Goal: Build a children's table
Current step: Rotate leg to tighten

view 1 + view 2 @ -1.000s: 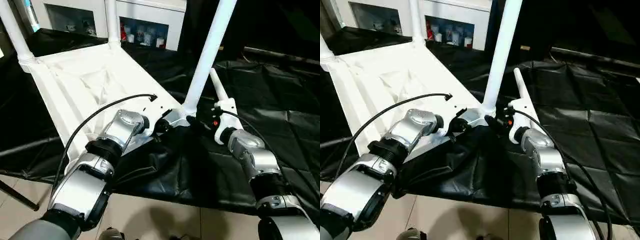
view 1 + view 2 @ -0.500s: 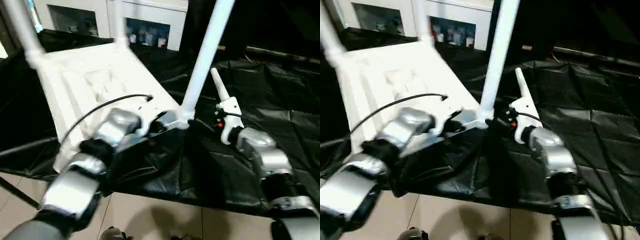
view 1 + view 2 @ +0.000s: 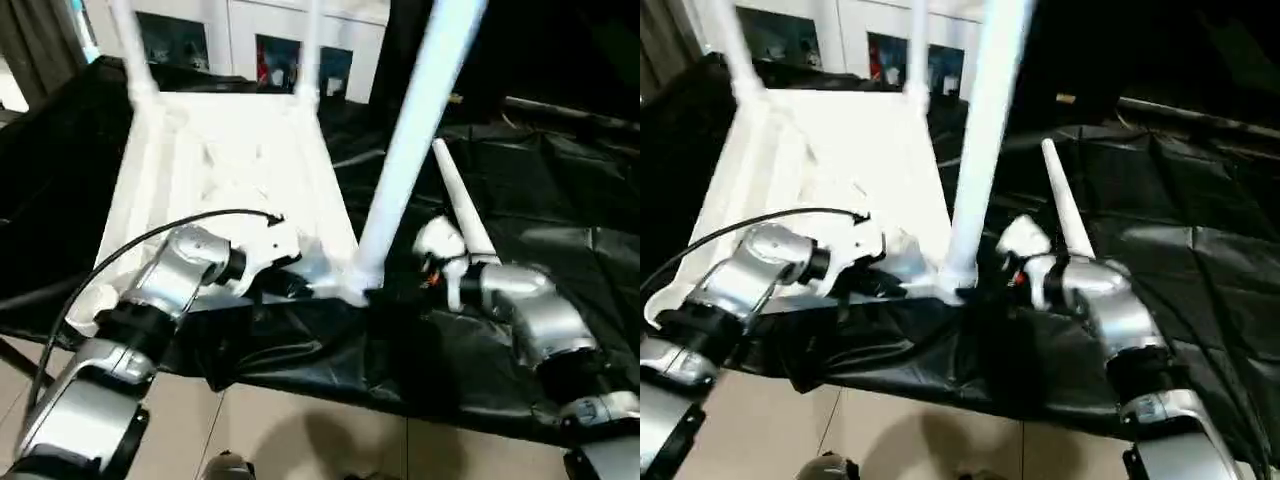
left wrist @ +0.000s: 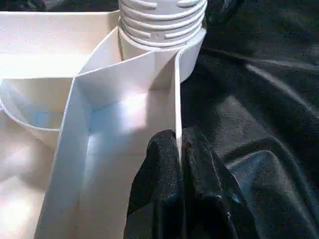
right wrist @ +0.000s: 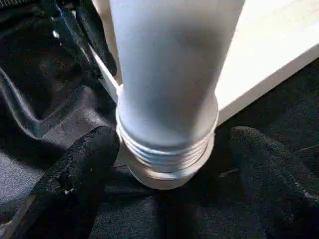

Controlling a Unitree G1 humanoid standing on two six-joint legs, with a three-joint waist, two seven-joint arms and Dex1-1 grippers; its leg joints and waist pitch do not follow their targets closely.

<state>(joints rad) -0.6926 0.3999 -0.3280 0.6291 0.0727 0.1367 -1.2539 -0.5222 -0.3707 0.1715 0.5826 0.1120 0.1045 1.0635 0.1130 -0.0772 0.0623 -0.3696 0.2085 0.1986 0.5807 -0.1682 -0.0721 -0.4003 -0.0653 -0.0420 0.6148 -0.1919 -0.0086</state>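
A bench draped in a crumpled black sheet (image 3: 560, 180) carries the white tabletop (image 3: 230, 160), which lies underside up. Pale floor tiles (image 3: 300, 430) show below the sheet's near edge.

Your left gripper (image 4: 180, 164) is squeezed shut, its silver arm reaching in from seven o'clock. Your right gripper (image 5: 167, 164) stands wide open, fingers (image 5: 79, 169) spread apart, its arm coming from five o'clock.

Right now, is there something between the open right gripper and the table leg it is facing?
Nothing visible. The right gripper stands open with one finger on each side of the leg, near its threaded base, and the gap is free.
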